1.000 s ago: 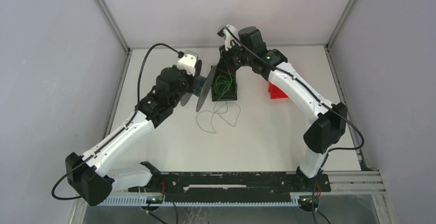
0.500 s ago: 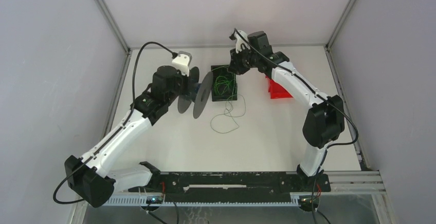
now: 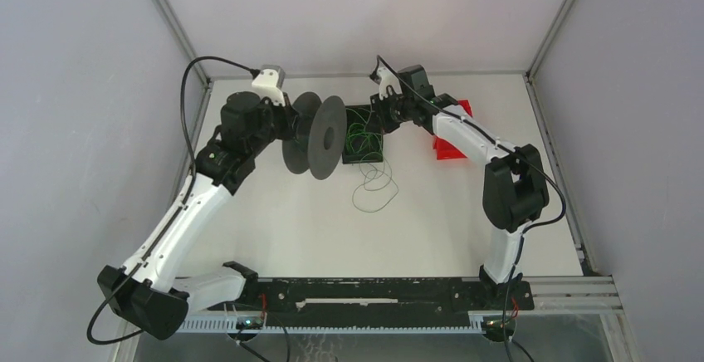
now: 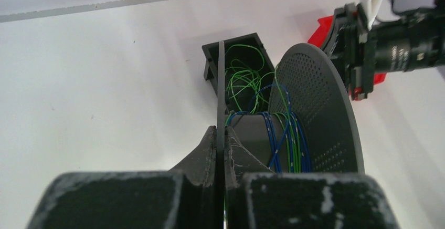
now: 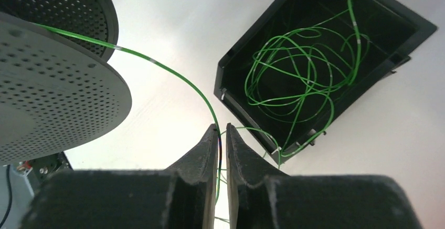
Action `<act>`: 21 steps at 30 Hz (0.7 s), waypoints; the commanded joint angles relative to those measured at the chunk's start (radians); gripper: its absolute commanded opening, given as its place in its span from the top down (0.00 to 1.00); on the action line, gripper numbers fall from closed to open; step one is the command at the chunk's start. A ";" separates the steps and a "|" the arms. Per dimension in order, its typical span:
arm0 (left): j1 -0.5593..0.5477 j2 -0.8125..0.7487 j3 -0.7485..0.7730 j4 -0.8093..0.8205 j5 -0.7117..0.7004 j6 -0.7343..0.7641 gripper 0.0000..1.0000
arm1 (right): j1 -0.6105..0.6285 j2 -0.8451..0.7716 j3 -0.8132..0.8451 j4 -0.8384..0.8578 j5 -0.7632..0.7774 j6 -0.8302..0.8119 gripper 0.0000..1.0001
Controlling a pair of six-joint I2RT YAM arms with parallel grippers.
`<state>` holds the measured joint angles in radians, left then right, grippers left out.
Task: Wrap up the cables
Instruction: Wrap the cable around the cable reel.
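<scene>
Left arm has turned the spool (image 3: 320,134), so it now shows more of its perforated face, and the loose loop on the worktop (image 3: 274,212) has drifted a bit right. The left fingers (image 4: 210,150) are clamped tight on the thin edge of one spool flange. Blue and green turns sit on the hub. The right fingers (image 5: 210,150) are barely apart, just a slit, and a green strand of the cables (image 5: 294,66) runs from the spool through that slit. Most of the green is piled in the black box (image 5: 391,8) just right of the spool. More thin loops lie on the worktop near the box, and a red bin (image 3: 448,142) sits further right.
</scene>
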<state>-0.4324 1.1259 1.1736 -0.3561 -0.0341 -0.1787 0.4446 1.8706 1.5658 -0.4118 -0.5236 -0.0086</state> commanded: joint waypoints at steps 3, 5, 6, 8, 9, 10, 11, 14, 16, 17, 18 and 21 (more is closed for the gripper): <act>0.051 -0.055 0.120 0.075 0.085 -0.128 1.00 | 0.009 -0.021 -0.057 0.093 -0.126 0.072 0.84; 0.066 -0.052 0.128 0.080 0.100 -0.160 1.00 | 0.026 -0.028 -0.082 0.104 -0.137 0.080 0.84; 0.071 -0.052 0.132 0.082 0.104 -0.173 1.00 | 0.036 -0.032 -0.093 0.110 -0.141 0.083 0.83; 0.078 -0.052 0.135 0.084 0.100 -0.189 1.00 | 0.055 -0.043 -0.117 0.127 -0.150 0.090 0.83; 0.080 -0.051 0.137 0.083 0.095 -0.196 1.00 | 0.062 -0.048 -0.128 0.136 -0.152 0.095 0.83; 0.085 -0.053 0.139 0.081 0.085 -0.206 1.00 | 0.071 -0.055 -0.143 0.144 -0.158 0.098 0.83; 0.092 -0.053 0.139 0.080 0.079 -0.214 1.00 | 0.079 -0.060 -0.156 0.152 -0.164 0.102 0.83; 0.112 -0.055 0.141 0.072 0.056 -0.243 1.00 | 0.104 -0.077 -0.195 0.183 -0.180 0.114 0.82; 0.130 -0.052 0.145 0.068 0.052 -0.268 1.00 | 0.119 -0.084 -0.219 0.208 -0.191 0.124 0.82; 0.141 -0.050 0.146 0.065 0.053 -0.281 1.00 | 0.127 -0.086 -0.230 0.221 -0.195 0.129 0.82; 0.149 -0.050 0.148 0.063 0.056 -0.295 1.00 | 0.134 -0.086 -0.240 0.234 -0.199 0.134 0.82; 0.169 -0.047 0.150 0.058 0.070 -0.325 1.00 | 0.151 -0.081 -0.264 0.272 -0.210 0.145 0.82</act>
<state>-0.2890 1.1164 1.2324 -0.3664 0.0261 -0.4152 0.5755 1.8435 1.3197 -0.2481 -0.6949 0.1043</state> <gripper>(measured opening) 0.059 0.178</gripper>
